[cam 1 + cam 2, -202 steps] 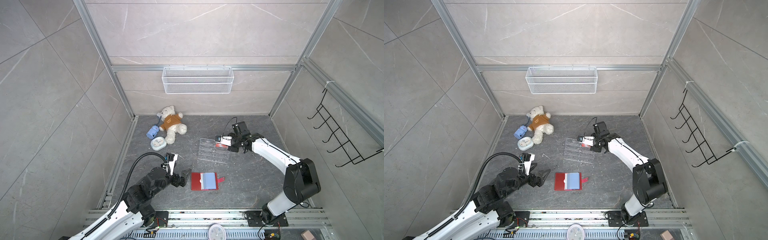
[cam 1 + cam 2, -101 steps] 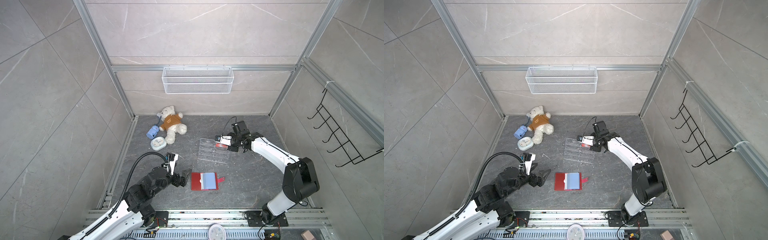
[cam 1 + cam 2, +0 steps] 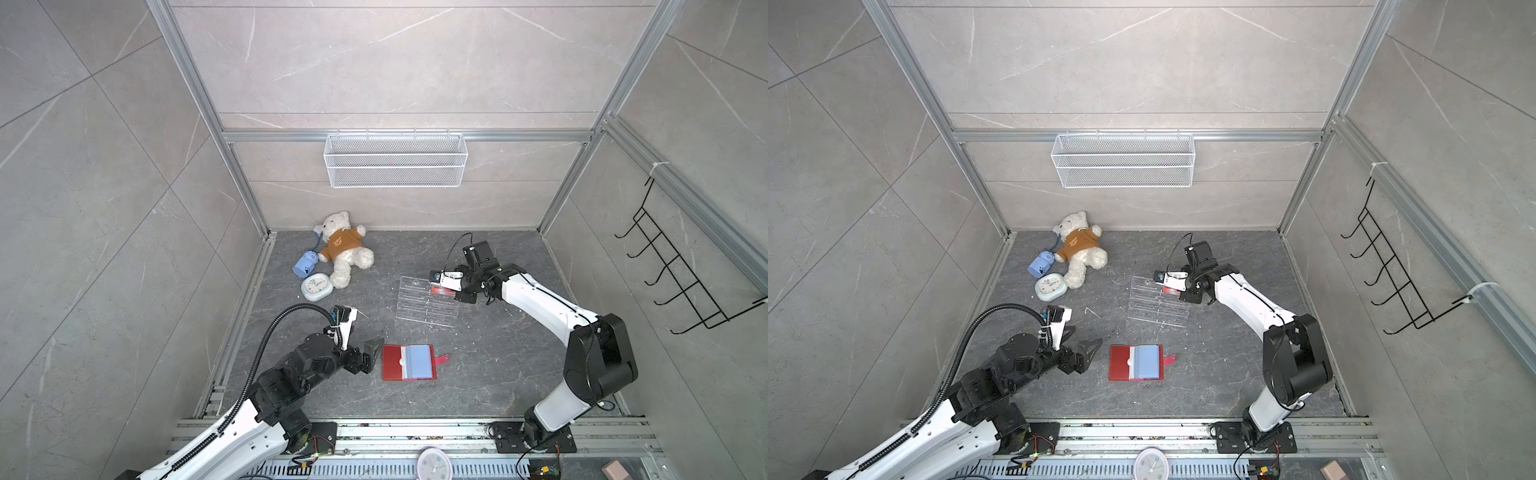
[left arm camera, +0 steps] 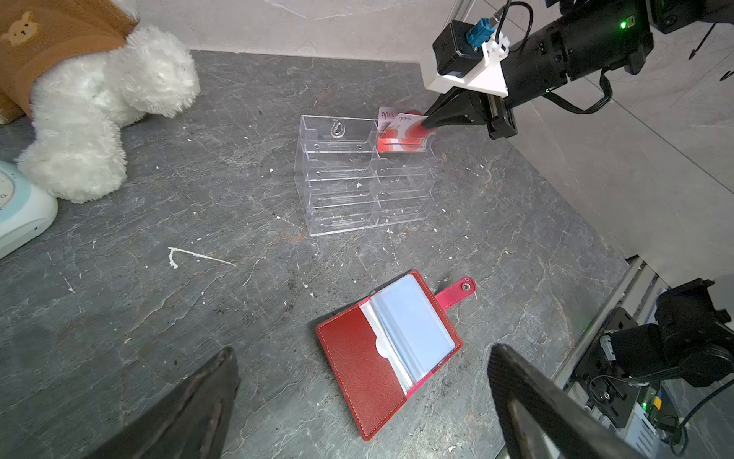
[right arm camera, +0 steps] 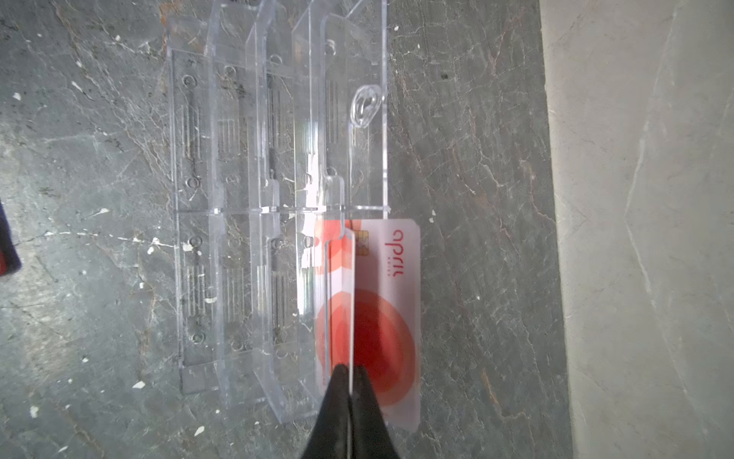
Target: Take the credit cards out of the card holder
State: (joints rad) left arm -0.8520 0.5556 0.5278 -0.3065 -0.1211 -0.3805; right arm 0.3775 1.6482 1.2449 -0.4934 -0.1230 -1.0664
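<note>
The red card holder [image 3: 409,362] [image 3: 1136,362] [image 4: 357,357] lies open on the dark floor, pale blue sleeves up and snap tab out to the right. My left gripper [image 3: 372,353] [image 3: 1091,355] [image 4: 363,351] hovers open just left of it, holding nothing. My right gripper [image 3: 457,293] [image 3: 1183,293] [image 5: 351,377] is shut on the edge of a white credit card [image 5: 349,298] [image 4: 409,123] with a red-orange circle. That card stands in the back right slot of a clear acrylic rack [image 3: 426,303] [image 4: 357,186] [image 5: 238,198]. A second credit card [image 5: 393,318] [image 4: 384,114] stands behind it.
At the back left lie a white teddy bear [image 3: 343,249], a blue toy [image 3: 305,264] and a pale alarm clock [image 3: 316,286]. A wire basket [image 3: 395,160] hangs on the back wall and a black hook rack [image 3: 681,270] on the right wall. Walls enclose the floor.
My right gripper stays at the rack's back corner with the card, shifted only very slightly. The left arm and the card holder have not moved.
</note>
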